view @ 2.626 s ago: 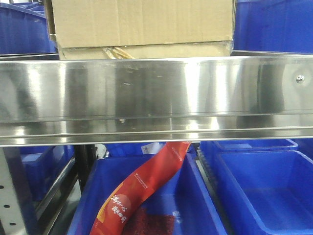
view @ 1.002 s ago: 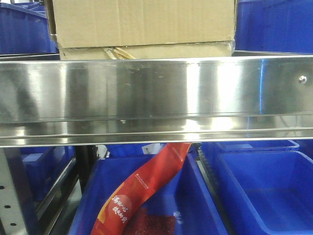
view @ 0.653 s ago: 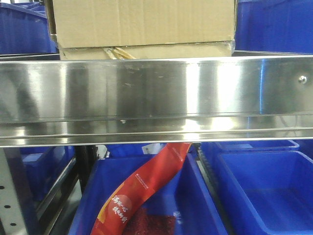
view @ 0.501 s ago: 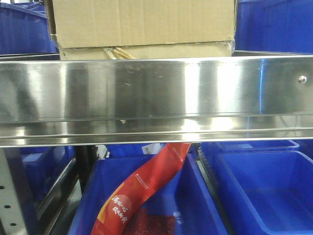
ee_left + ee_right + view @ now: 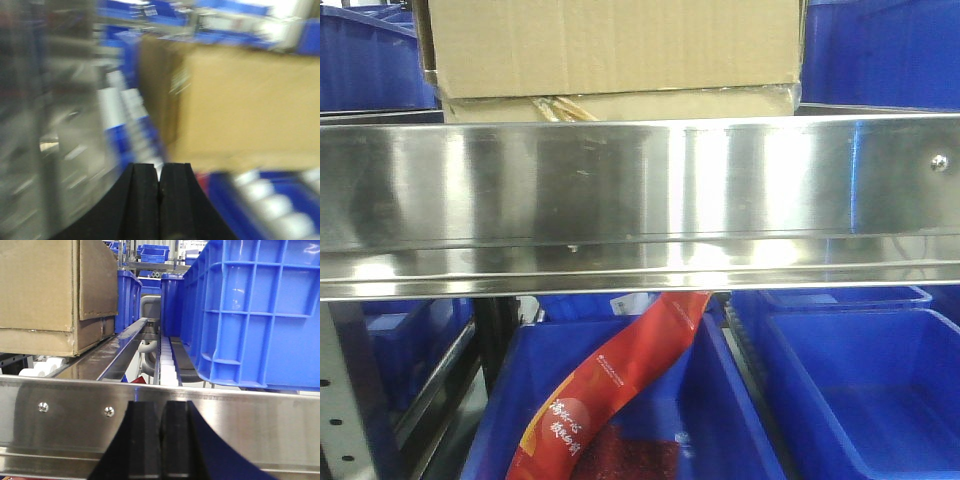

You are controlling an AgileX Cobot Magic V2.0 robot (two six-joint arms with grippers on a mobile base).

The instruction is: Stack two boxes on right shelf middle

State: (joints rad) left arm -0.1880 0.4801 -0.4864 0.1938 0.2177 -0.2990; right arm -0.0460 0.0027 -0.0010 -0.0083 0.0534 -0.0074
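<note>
Beyond the right fingers [image 5: 161,450], left, sit the boxes [image 5: 50,290].

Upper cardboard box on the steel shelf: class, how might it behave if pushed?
The upper cardboard box looks stiff-walled, so it probably slides whole. Resting flat on the flatter box, it seems unlikely to tip. Weight cannot be judged.

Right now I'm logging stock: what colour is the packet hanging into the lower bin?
Red with yellow print, clearest in the front-facing view.

The upper box [image 5: 610,45] sits on the lower box [image 5: 620,106], both on the shelf [image 5: 640,200], between bins; below, a packet [image 5: 610,385] leans in a bin [image 5: 740,420].
</note>
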